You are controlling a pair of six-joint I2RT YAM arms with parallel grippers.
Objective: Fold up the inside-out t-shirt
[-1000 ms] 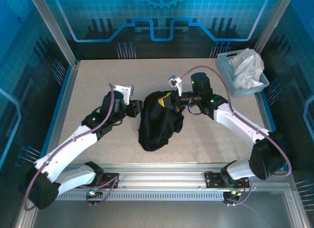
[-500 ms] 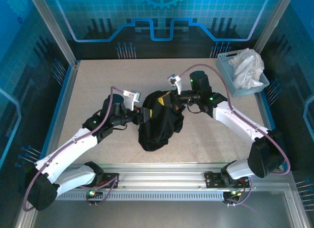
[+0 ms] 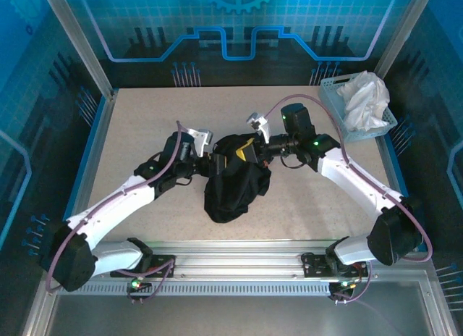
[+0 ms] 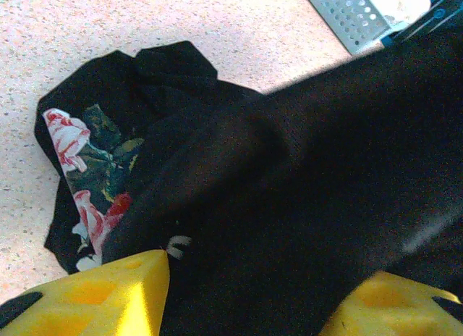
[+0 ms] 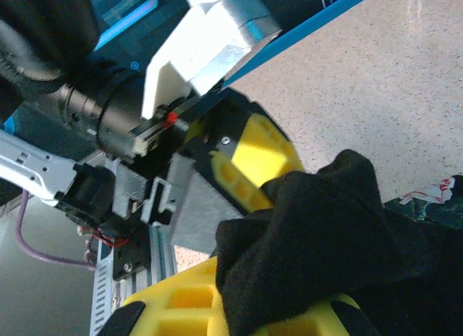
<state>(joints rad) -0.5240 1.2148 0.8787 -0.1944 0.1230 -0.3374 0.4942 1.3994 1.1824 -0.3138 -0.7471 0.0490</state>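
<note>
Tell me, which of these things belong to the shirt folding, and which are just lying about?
Part of the job:
- black t-shirt, bunched up mid-table
- right gripper, pinching the shirt's cloth
- left gripper, at the shirt's other side

Just lying about:
- blue basket, at the far right corner
- white cloth, piled in that basket

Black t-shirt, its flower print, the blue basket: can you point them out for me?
black t-shirt (image 3: 231, 191), top view, on its bunched lower part.
flower print (image 4: 66, 139), left wrist view, on a pink rose.
blue basket (image 3: 330, 97), top view, on its left wall.
</note>
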